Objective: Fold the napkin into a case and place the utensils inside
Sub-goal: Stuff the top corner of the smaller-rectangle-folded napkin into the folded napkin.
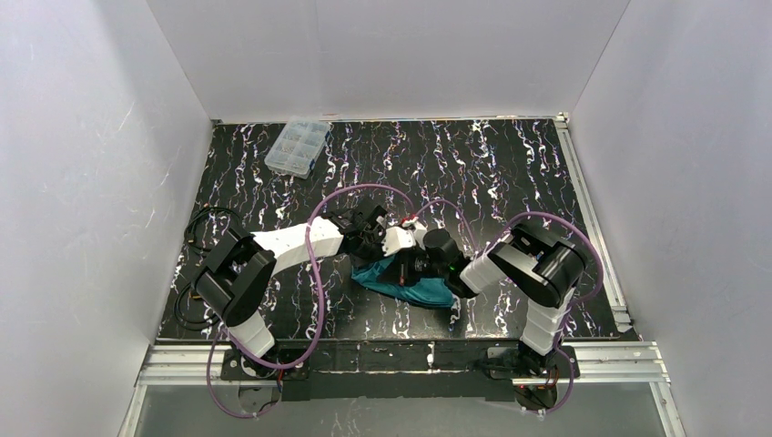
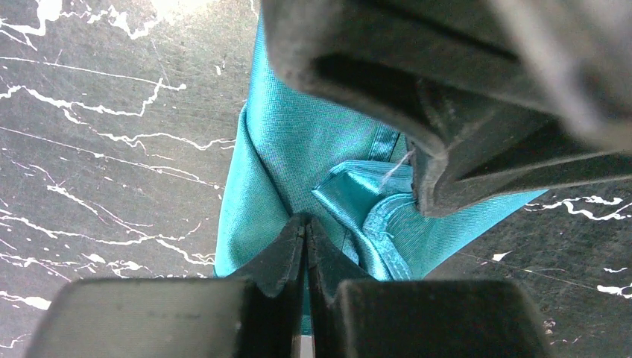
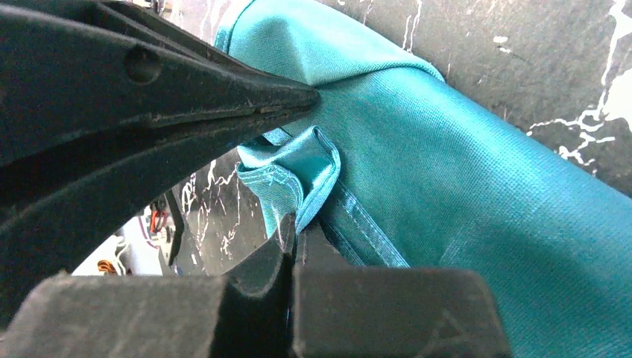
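The teal-green napkin [image 1: 410, 284] lies bunched on the black marbled table near the front middle, mostly under both wrists. My left gripper [image 1: 387, 244] is shut on a fold of the napkin [image 2: 283, 149]; its jaws pinch the cloth at their tips [image 2: 305, 224]. My right gripper [image 1: 411, 264] is shut on a hemmed corner of the napkin [image 3: 447, 194], with the stitched hem caught between its tips [image 3: 295, 237]. The two grippers sit tip to tip, each showing in the other's wrist view. The utensils are not visible in any view.
A clear plastic compartment box [image 1: 298, 146] stands at the back left of the table. White walls enclose the table on three sides. Purple cables [image 1: 319, 264] loop over the arms.
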Motion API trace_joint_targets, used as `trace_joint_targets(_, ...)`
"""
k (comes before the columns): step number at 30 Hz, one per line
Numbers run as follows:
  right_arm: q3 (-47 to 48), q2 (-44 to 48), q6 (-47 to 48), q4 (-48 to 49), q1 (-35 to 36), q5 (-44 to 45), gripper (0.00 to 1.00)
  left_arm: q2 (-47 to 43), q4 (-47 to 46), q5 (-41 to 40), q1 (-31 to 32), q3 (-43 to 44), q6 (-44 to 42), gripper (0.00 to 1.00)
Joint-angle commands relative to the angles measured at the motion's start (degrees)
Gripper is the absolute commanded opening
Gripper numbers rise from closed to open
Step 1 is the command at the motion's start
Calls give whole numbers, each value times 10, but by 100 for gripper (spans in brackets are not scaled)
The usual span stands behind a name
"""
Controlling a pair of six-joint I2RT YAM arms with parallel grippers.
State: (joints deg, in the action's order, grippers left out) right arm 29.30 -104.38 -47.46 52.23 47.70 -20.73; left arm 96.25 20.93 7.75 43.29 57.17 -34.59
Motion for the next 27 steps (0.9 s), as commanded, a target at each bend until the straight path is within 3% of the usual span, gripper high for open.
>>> trace_joint_targets(1,25,-17,-12,-46,-10,-22,1,-20,1,-5,2,18,22,0)
trace_joint_targets(10,8,-13,-33,-25,-19,-24,1,-31,30,16,-12,52,58,0)
trace_joint_targets(11,7,-16,-37,-20,-20,-26,1,-32,37,11,-12,56,58,5)
trace_joint_targets(13,8,-23,-39,-13,-20,-29,1,-43,45,-4,-12,64,51,25)
trace_joint_targets(18,3,-35,-49,10,-23,-36,1,-98,48,-64,-12,92,-2,46)
trace_joint_targets(19,2,-37,-50,13,-23,-38,1,-107,46,-101,-12,104,3,58)
trace_joint_targets(20,2,-40,-52,18,-24,-40,1,-116,39,-120,-14,114,29,87)
trace_joint_targets(21,1,-42,-53,22,-24,-42,1,-122,29,-172,-17,121,67,97)
trace_joint_targets(22,1,-44,-55,25,-25,-43,1,-127,33,-181,-22,129,89,98)
trace_joint_targets(25,1,-49,-59,34,-25,-43,1,-130,138,-10,-28,163,35,99)
trace_joint_targets(27,1,-55,-65,44,-26,-47,1,-144,140,55,-21,129,21,99)
